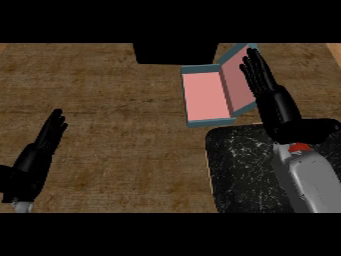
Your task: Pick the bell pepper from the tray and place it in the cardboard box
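Head view:
Desk: brown wood-grain top filling the view, paler strips along its left and right edges.
Tray: dark, speckled slab at the lower right, rounded corners, running down to the bottom of the view; the right forearm lies across its right part.
Cardboard box: open, pink inside with bluish outer edges, just beyond the tray's far edge; one wall or flap stands up along its right side.
Bell pepper: only a small red patch shows, on the tray, right at the wrist end of the right arm; most of it is hidden, and whether it touches the arm I cannot tell.
Right hand: fingers straight and close together, pointing away from the robot, over the right side of the box; nothing in it.
Left hand: at the lower left over bare desk, well apart from tray and box, fingers straight, thumb out to the side, holding nothing.
Dark block: black shape at the desk's far edge, just beyond the box.
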Available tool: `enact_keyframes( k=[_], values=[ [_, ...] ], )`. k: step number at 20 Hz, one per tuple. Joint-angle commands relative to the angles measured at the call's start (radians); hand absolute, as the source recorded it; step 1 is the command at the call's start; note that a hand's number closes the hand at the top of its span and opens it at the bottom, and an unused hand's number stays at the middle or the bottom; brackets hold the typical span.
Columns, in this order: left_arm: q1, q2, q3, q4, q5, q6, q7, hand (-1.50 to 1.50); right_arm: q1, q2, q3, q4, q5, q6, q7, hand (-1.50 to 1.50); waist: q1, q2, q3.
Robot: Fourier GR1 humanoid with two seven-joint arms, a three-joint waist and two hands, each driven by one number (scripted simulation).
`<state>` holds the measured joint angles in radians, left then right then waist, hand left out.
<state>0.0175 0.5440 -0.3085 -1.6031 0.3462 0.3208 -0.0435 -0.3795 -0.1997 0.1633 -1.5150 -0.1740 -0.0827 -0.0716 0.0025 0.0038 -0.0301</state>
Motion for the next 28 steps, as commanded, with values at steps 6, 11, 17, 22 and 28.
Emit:
enact_keyframes(
  k=[6, 11, 17, 22, 28],
  values=[
    [-0.059, 0.061, 0.049, 0.105, -0.139, 0.081, 0.026, 0.0, -0.108, -0.196, -0.169, 0.029, -0.276, 0.41, -0.069, -1.5, -0.003, 0.002, 0.032],
    [-0.027, -0.008, -0.01, 0.1, -0.138, 0.064, 0.033, 0.0, 0.0, -0.234, -0.25, 0.253, -0.007, 0.146, -0.176, -1.5, 0.002, 0.002, 0.031],
    [0.005, 0.002, 0.035, 0.088, -0.148, 0.035, 0.038, 0.0, 0.085, -0.359, -0.243, 0.306, 0.065, 0.337, -0.392, -1.5, 0.005, -0.003, 0.031],
    [-0.046, -0.03, 0.001, 0.101, -0.176, 0.054, 0.068, 0.0, 0.021, -0.576, -0.173, 0.289, 0.261, 0.371, -0.344, -1.5, 0.002, -0.002, 0.03],
    [-0.049, -0.028, 0.01, 0.09, -0.178, 0.054, 0.083, 0.0, -0.001, -0.779, -0.03, 0.246, 0.404, 0.588, -0.259, -1.5, 0.008, -0.004, 0.028]
  ],
)
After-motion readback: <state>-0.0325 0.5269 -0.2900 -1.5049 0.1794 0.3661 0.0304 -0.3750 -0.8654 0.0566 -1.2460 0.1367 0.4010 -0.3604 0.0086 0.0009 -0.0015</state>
